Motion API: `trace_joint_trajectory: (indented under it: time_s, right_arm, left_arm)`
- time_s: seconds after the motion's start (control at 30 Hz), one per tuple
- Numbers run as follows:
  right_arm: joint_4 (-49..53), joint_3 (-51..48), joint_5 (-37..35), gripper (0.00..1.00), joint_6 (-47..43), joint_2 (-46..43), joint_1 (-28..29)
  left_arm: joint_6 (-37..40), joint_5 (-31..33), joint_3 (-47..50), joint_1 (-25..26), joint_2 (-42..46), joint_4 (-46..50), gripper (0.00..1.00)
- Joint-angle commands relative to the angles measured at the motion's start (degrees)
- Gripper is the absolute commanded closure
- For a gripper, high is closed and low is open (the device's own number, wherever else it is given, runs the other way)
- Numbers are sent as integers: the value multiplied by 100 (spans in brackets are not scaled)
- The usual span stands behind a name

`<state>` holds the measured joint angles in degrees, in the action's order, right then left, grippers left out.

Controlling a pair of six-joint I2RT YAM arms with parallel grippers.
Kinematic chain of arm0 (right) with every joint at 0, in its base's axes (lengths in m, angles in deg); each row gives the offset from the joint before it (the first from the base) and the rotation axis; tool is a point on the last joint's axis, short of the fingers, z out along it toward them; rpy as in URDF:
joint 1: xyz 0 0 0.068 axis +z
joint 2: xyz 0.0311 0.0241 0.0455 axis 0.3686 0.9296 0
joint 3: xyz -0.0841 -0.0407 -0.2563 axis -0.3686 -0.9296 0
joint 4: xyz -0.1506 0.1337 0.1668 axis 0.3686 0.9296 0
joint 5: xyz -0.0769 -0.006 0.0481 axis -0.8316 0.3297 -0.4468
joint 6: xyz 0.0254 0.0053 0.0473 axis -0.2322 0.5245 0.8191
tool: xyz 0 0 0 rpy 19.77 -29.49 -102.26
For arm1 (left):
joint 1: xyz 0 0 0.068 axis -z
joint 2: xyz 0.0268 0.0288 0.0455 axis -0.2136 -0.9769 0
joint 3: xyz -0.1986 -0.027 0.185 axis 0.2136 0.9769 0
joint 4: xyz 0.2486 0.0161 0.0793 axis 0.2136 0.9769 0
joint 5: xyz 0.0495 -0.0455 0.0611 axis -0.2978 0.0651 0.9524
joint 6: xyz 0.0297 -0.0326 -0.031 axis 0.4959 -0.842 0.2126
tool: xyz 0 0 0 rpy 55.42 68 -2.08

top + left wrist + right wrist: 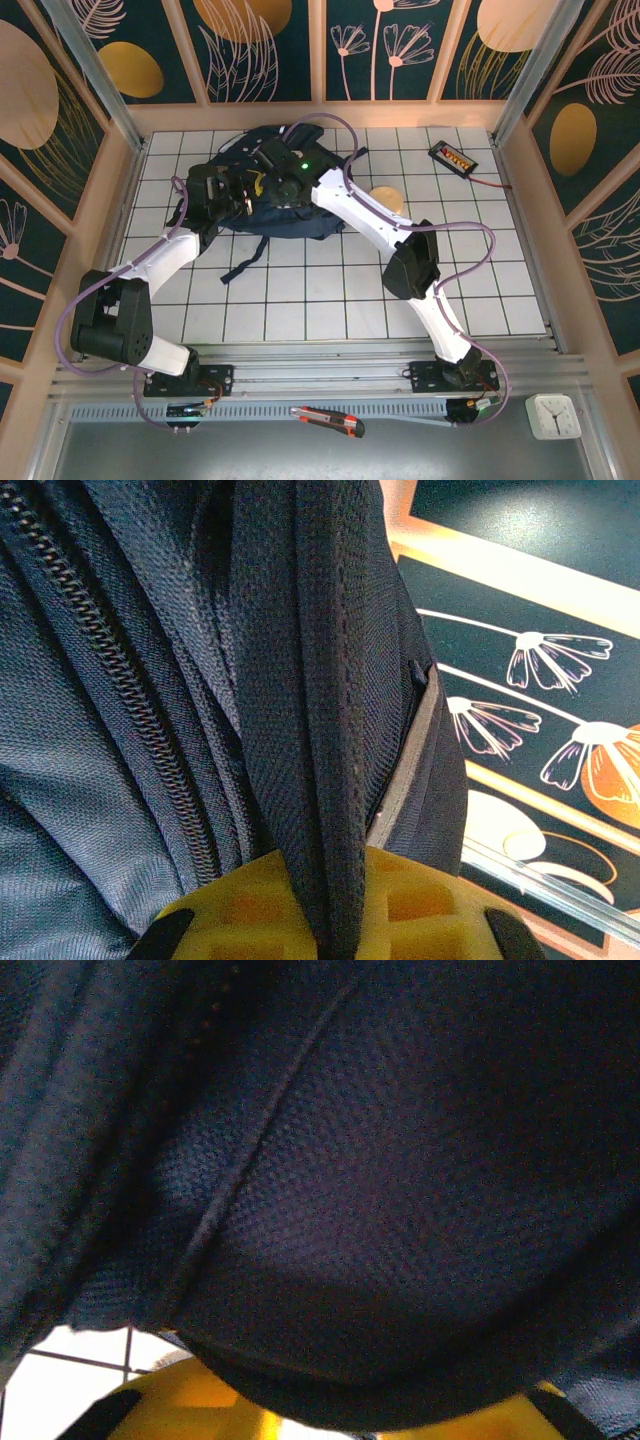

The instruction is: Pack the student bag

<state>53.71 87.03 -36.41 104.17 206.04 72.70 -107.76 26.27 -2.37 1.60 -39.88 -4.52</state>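
The student bag [285,215], dark navy with black straps, lies at the back middle of the tiled table. Both arms reach onto it. My left gripper [243,197] sits on its left part. In the left wrist view my left gripper [335,925] is shut, its yellow pads [230,910] pinching a fold of the student bag's [120,780] fabric beside a zip. My right gripper [287,185] is over the bag's top middle. In the right wrist view my right gripper [330,1422] lies under dark mesh of the student bag [380,1210]; the mesh hides the fingertips.
A round tan disc [388,198] lies just right of the bag. A black device with an orange face [452,156] and red cable sits at the back right. A utility knife [330,421] and a white clock [552,415] lie in front of the table edge.
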Motion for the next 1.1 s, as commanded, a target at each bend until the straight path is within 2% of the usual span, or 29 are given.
trace_joint_trajectory:
  time_s: [0.0, 0.4, 0.53, 0.63, 0.83, 0.9, 1.07]
  right_arm:
    - [227, -28, -143, 77, -29, -40, 90]
    - [310, -59, -90, 100, 9, -189, 114]
    - [407, -106, -10, 100, -13, -345, 58]
    - [185, -474, 440, 100, -151, -675, -63]
    - [-585, -1955, 2081, 100, -471, -1482, -876]
    - [-981, -2437, 2872, 100, -649, -1704, -1200]
    - [-1472, -3046, 3750, 100, -939, -1984, -1773]
  left_arm:
    - [77, -185, -271, 31, 150, -813, 100]
    - [99, -192, -201, 39, 194, -806, 100]
    - [459, -228, -276, 26, 238, -475, 100]
    - [870, -220, -303, -17, 297, -91, 100]
    - [1335, -194, -104, -158, 530, 274, 100]
    - [1451, -193, -77, -194, 598, 374, 100]
    - [1577, -220, 5, -251, 728, 484, 100]
